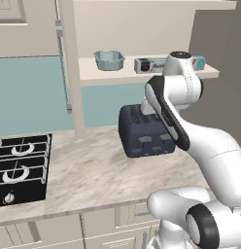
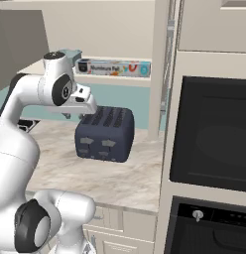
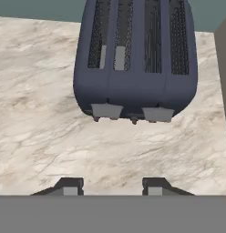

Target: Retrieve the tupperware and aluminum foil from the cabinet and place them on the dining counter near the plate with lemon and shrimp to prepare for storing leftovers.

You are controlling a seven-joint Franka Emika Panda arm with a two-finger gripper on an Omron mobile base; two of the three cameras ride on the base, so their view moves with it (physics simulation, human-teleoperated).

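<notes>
Two task items sit on the pale shelf of the open cabinet (image 1: 142,77): the tupperware (image 1: 109,60), a pale blue-grey tub with a flared rim, toward the left of the shelf, and the aluminum foil (image 2: 114,67), a long white-grey box with red lettering and a teal end, lying lengthwise to its right with a gap between them. In the left base view the arm's upper joint covers the middle of the foil box, so its two ends show either side of it. The cabinet door (image 1: 66,58) stands swung out at the shelf's left edge, seen edge-on with its slim metal bar handle.

Below the shelf, a dark navy four-slot toaster (image 1: 144,131) stands on the marble worktop (image 1: 93,170), its lever side facing the near edge. A black hob (image 1: 20,168) is set into the worktop well to the left. To the right, in the right base view, a tall unit holds a dark built-in oven (image 2: 212,134).

The gripper (image 3: 112,186) hangs above the worktop, just on the near side of the toaster and pointing down; in the hand view its two finger tips (image 3: 71,185) stand apart with bare marble between them, released and grasping nothing. The arm bends over the toaster, its top joint at about the height of the shelf.
</notes>
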